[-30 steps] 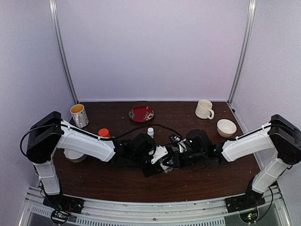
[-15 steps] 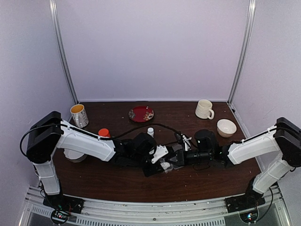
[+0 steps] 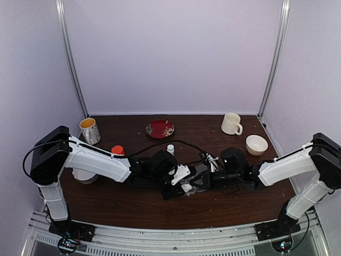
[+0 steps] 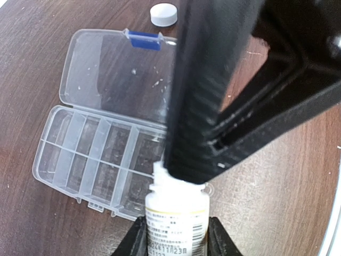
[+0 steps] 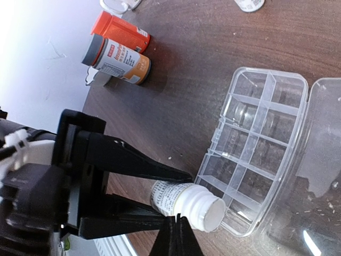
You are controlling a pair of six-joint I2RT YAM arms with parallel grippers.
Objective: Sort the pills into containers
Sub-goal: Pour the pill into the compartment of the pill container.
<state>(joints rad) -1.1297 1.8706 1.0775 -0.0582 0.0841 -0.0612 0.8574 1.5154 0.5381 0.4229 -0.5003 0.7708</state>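
My left gripper is shut on a small white bottle with a printed label. The bottle lies tilted, and its uncapped threaded mouth points at the near edge of the organizer box. A pale flat surface covers the mouth. My right gripper is shut, and its tips rest against the bottle's neck. In the left wrist view it hides the mouth. The containers are clear cells, and I see nothing in them. The hinged lid lies open flat. No pills are in view.
A loose white cap lies beyond the lid. An orange bottle and a grey-capped bottle lie at the left. Further back are another small white bottle, a red plate, two mugs and a bowl.
My right arm has drawn back a little to the right, its gripper still shut at the bottle. The left arm and the bottle have stayed put.
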